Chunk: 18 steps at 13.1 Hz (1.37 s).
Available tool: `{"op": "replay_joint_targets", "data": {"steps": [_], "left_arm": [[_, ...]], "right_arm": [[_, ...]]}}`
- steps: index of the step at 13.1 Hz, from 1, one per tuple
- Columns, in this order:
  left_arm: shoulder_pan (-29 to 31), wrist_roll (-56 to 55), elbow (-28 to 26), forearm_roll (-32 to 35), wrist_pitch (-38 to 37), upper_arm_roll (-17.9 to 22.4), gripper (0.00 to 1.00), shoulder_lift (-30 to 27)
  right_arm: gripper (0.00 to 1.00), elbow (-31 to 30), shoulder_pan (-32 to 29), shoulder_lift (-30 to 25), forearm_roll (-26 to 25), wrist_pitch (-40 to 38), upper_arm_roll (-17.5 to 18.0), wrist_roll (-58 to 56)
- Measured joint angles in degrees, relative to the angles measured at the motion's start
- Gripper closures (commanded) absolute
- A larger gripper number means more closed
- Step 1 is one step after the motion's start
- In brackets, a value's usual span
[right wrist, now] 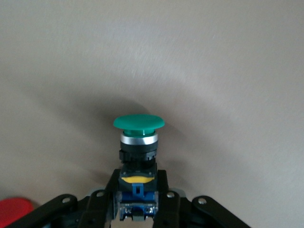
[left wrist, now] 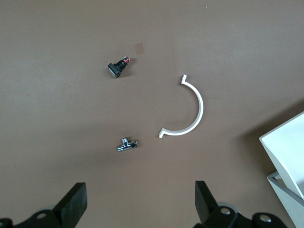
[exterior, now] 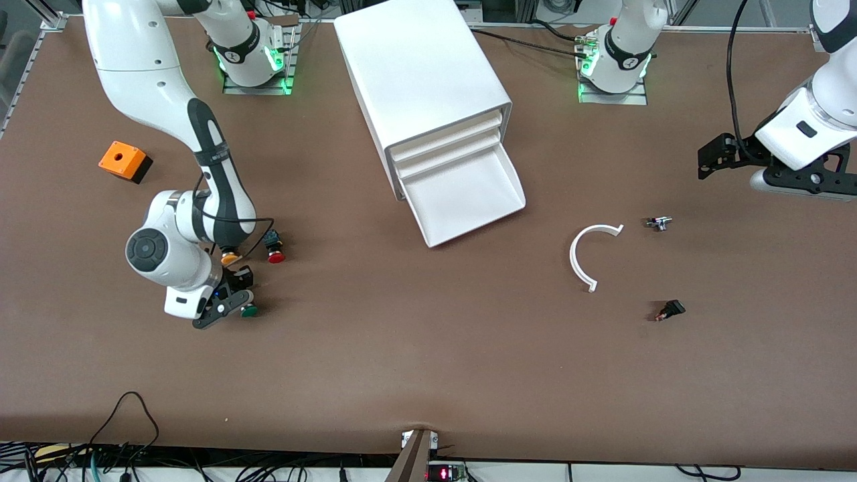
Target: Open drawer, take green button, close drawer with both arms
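One brown table [exterior: 428, 375] carries everything. Two white arms stand at it: the right arm [exterior: 167, 134] bends down low toward its own end of the table, while the left arm [exterior: 813, 114] waits raised at its end, partly cut off by the picture's edge. One white cabinet [exterior: 418, 73] sits between the two bases, holding three drawers; the lowest drawer [exterior: 469, 197] is pulled out and shows a bare white floor, and the two above it are pushed in.

The right gripper [exterior: 236, 306] has its fingers clenched on the blue-black body of the green-capped button [right wrist: 138, 122], held low over the table; the front view shows only a sliver of the green cap. The left gripper [left wrist: 140, 204] hangs with its fingers spread wide and nothing between them.

There are three buttons in all: the green one, a red-capped one [exterior: 275, 254] and a yellow-capped one [exterior: 230, 258], half hidden by the right arm's wrist.

One orange box [exterior: 124, 161], one white curved strip [exterior: 589, 254], one small black part [exterior: 671, 310] and one small metal part [exterior: 659, 222], both hard to make out.
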Motion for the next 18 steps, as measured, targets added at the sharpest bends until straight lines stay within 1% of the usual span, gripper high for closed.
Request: {"op": "replay_joint_targets", "data": {"steps": [1,2,3,7,9,10,13,15,18], "left_arm": [[-0.01,-0.07,0.0,0.0,0.0,0.0,0.0,0.0],[0.0,-0.12,0.0,0.0,0.0,-0.01,0.0,0.0],[-0.01,-0.17,0.0,0.0,0.0,-0.01,0.0,0.0],[-0.02,-0.23,0.0,0.0,0.0,-0.07,0.0,0.0],[-0.02,-0.25,0.0,0.0,0.0,-0.19,0.0,0.0],[-0.02,-0.26,0.0,0.0,0.0,-0.22,0.0,0.0],[-0.02,-0.95,-0.01,0.0,0.0,-0.3,0.0,0.0],[-0.02,-1.79,-0.01,0.0,-0.21,-0.36,0.0,0.0],[-0.02,-1.99,-0.01,0.0,-0.47,-0.49,0.0,0.0]], "right_arm": [[0.67,-0.72,0.0,-0.44,0.0,0.26,0.18,-0.14],[0.29,-1.02,0.01,-0.61,0.0,0.41,0.34,-0.55],[0.0,-1.06,0.0,-0.63,0.0,0.47,0.37,-0.98],[0.0,-0.95,0.37,-1.2,0.5,1.07,1.76,-0.99],[0.0,-0.66,0.72,-3.92,0.52,0.26,1.94,-0.99],[0.0,-0.48,0.81,-5.85,0.52,-1.34,1.94,-0.99],[0.0,0.66,0.82,-11.05,0.62,-7.82,1.92,-0.79],[0.0,2.77,0.84,-13.73,0.83,-14.6,1.92,0.7],[0.0,6.86,1.93,-17.51,0.96,-23.67,2.04,9.25]]}}
